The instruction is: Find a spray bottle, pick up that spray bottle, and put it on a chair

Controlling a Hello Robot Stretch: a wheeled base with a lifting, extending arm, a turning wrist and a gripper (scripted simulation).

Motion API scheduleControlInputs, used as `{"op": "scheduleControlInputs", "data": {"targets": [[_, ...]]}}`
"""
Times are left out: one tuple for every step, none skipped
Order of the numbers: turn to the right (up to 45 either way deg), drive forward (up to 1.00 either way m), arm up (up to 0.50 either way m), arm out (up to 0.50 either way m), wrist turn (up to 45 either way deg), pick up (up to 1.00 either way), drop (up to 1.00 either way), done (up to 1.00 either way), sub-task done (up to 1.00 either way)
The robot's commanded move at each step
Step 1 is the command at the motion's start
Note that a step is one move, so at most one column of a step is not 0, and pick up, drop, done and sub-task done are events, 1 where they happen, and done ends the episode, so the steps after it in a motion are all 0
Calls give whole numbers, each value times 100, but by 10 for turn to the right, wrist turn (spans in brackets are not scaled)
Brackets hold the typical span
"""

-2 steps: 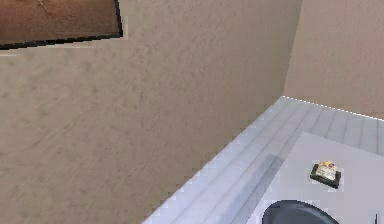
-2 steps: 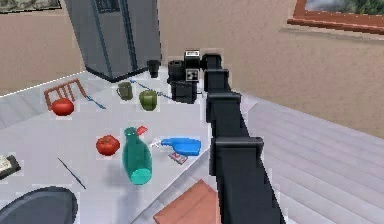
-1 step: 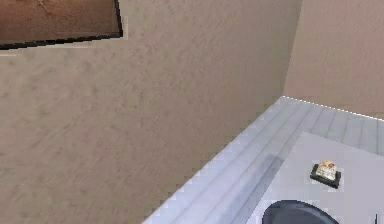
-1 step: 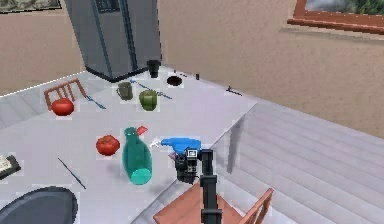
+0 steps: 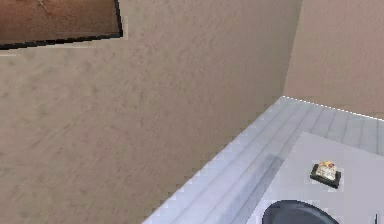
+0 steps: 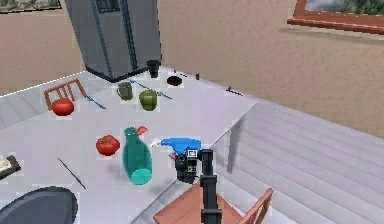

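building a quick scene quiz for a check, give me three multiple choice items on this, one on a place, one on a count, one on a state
1. Where is the blue plastic spray bottle?
A on a wooden chair
B on the pale grey tabletop, beside the tall teal bottle
C on the floor

2. How many round red fruits lie on that tabletop?
A four
B none
C two

3. How does the teal bottle stand?
A upright
B on its side
C upside down

Answers:
1. B: the arm side view shows it on the table next to the teal bottle.
2. C: one lies near the teal bottle and one lies toward the view's left.
3. A: its neck points up.
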Motion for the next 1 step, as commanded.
{"op": "scheduleControlInputs", "data": {"targets": [[0, 0, 10, 0, 0, 0, 0, 0, 0]]}}
